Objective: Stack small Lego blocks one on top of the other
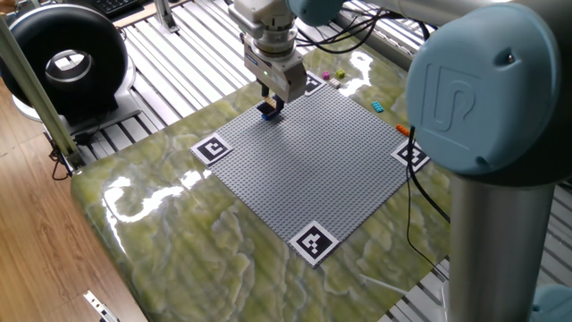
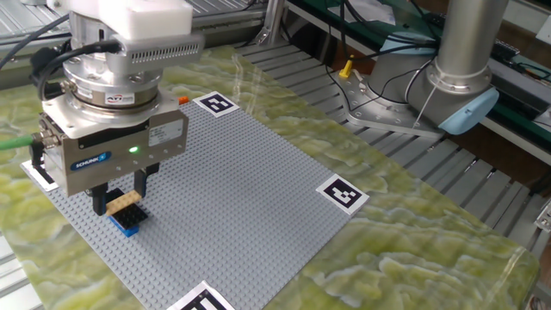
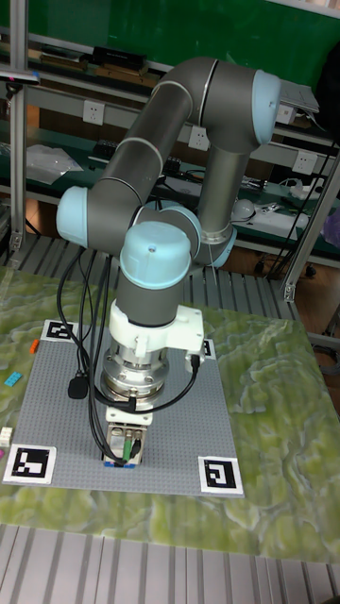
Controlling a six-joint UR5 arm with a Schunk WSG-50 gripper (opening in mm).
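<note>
**Two bricks meeting under the fingers**

Hanging low over the grey baseplate (image 2: pixel 258 181), near its edge at lower left of the other fixed view. Fingers (image 2: pixel 139 183) closing narrowly on a tan Lego block (image 2: pixel 123 202), one black finger at each end of it. Holding the tan block directly above a dark blue Lego block (image 2: pixel 128 221) sitting on the baseplate; impossible to tell whether the two are touching or just apart, with a dark layer between them unclear. Showing a green light on the face of the gripper (image 2: pixel 121 200) body.

In one fixed view, reaching down at upper centre of the frame, with the gripper (image 1: pixel 272 100) covering most of the tan piece and only the dark blue block (image 1: pixel 268 110) peeking out below, near the far corner of the baseplate (image 1: pixel 313 161).

Lying loose on the green marbled table (image 1: pixel 179 233) beyond the baseplate, toward upper right of that view: a magenta brick (image 1: pixel 326 75), a green one (image 1: pixel 339 74), a cyan one (image 1: pixel 379 106) and an orange one (image 1: pixel 403 131), all well apart from the gripper.

Marking the baseplate corners with black-and-white marker squares (image 2: pixel 342 195). In the tall fixed view, blocking the stack almost entirely behind the gripper (image 3: pixel 123 455) at lower left.
</note>
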